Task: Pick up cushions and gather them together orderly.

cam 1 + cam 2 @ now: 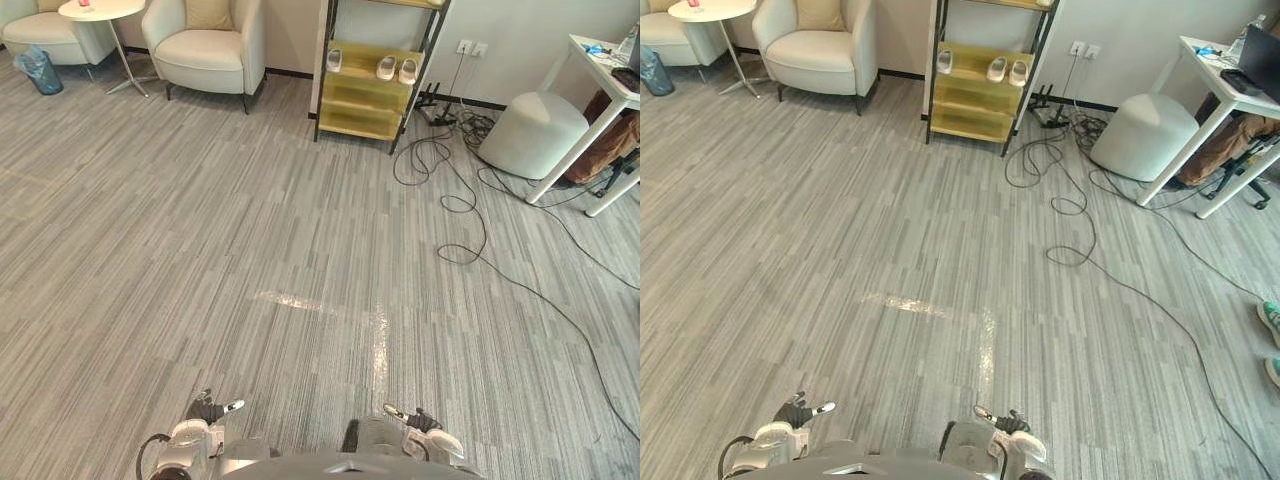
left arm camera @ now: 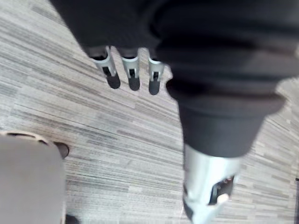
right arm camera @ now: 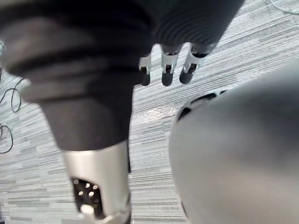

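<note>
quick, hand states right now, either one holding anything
Left hand: open, holding nothing.
Right hand: open, holding nothing.

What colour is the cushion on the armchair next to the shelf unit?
Plain tan cushion, leaning against the back of the cream armchair; shows best in the left eye view.

Bright, even indoor light fills the room. A pale streak of glare lies on the floor (image 1: 378, 340). Shadows are faint.
</note>
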